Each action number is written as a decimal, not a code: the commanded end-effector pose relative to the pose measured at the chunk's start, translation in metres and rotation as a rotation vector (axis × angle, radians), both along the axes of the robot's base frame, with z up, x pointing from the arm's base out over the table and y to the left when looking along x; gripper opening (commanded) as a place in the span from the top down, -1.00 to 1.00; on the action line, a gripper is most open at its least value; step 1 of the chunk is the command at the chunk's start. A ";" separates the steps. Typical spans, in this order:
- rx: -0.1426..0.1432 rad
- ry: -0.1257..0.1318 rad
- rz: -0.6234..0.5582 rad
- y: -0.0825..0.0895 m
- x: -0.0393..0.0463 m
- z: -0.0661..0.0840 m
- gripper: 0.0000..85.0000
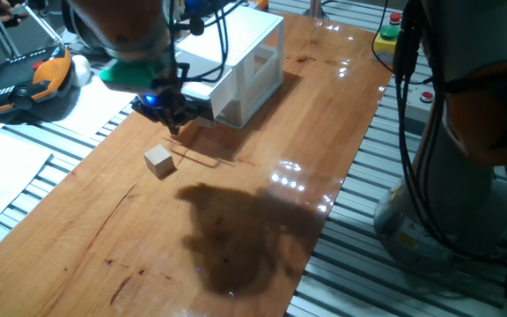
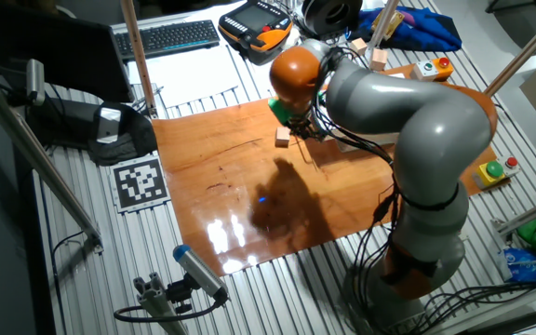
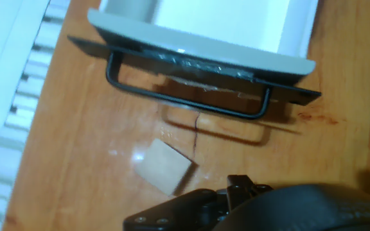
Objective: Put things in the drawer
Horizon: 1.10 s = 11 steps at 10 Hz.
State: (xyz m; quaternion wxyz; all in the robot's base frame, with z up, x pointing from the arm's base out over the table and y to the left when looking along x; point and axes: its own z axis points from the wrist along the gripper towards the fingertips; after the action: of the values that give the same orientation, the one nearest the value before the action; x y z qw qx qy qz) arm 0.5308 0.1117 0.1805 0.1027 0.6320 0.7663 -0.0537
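Fingers [image 3: 236, 186] low over table [image 1: 262, 238], closed together; cube [image 3: 164, 167] beside, drawer [image 3: 204, 38] open

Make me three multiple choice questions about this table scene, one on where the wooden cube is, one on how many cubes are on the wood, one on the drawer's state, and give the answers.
1. Where is the wooden cube?
A. inside the upper drawer
B. on the tabletop in front of the drawer
C. on top of the cabinet

2. How many cubes lie on the wooden tabletop?
A. one
B. two
C. three

3. What state is the upper drawer in?
A. pushed fully shut
B. removed from the cabinet
C. pulled open

Answers: 1 B, the hand view shows it lying short of the dark handle. 2 A, only one shows there. 3 C, its white tray juts out of the white cabinet.
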 end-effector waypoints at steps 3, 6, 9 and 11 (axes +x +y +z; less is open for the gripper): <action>-0.020 -0.004 -0.078 0.005 0.0127 -0.010 1.00; -0.025 -0.015 -0.058 0.010 0.0216 -0.026 1.00; -0.006 -0.037 -0.039 0.008 0.0325 -0.031 1.00; -0.001 -0.065 -0.091 0.008 0.0354 -0.031 1.00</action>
State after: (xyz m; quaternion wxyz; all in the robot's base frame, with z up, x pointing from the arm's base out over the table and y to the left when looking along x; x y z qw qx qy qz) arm 0.5664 0.1193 0.1496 0.1251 0.6665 0.7340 -0.0372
